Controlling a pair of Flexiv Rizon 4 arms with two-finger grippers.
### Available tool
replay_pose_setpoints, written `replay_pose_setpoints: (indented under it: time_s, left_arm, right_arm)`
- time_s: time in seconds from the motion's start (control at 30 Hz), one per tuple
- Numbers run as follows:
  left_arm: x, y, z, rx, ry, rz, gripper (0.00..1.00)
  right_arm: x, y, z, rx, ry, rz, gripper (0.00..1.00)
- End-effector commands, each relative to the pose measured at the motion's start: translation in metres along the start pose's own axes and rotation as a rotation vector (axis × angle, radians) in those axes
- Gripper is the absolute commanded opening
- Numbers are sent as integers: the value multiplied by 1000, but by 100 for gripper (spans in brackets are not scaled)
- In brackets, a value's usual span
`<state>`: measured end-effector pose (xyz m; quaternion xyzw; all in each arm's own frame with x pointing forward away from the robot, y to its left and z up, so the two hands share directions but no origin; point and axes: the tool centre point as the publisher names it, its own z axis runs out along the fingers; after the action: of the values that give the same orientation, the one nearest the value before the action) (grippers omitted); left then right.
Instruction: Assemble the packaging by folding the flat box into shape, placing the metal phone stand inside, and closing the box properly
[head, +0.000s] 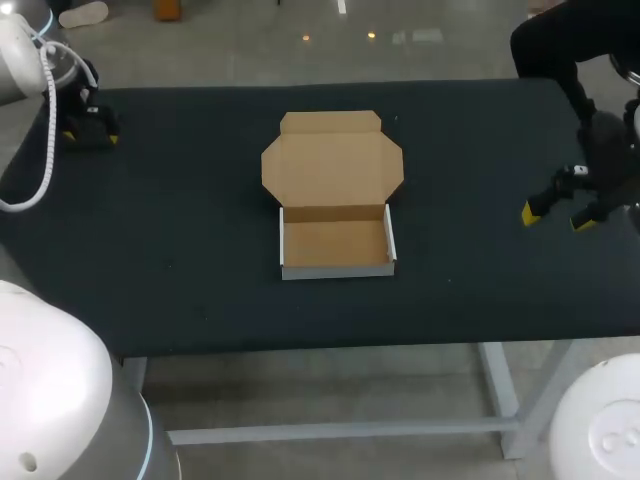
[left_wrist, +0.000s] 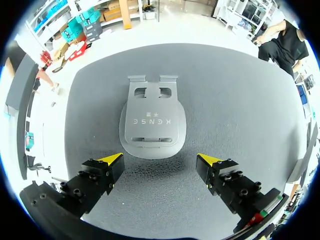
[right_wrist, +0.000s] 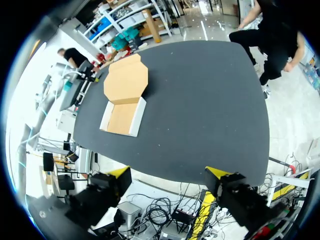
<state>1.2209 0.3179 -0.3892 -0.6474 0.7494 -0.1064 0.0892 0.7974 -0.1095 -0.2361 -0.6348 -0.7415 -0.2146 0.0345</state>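
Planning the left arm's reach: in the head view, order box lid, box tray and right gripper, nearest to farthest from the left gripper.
1. box lid, mid-table, towards the back.
2. box tray, mid-table, in front of it.
3. right gripper, far right.

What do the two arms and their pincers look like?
The left arm and right arm have smooth, rounded white casings. A white cable loops along the left one. The left pincer and right pincer are black, each with two blocky fingers that show screw heads and end in bright yellow wedge tips.
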Motion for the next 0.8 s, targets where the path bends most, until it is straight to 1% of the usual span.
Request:
replay_pose_setpoints:
  time_s: [0.03,0.8]
  left_arm:
    - [-3,-6,3,-9,6,0,100]
    - [-2,-13,5,-2,21,39,100]
  right_arm:
    - [0,0,-3,5,3,-1,100]
    - [0,0,-3,5,3,-1,100]
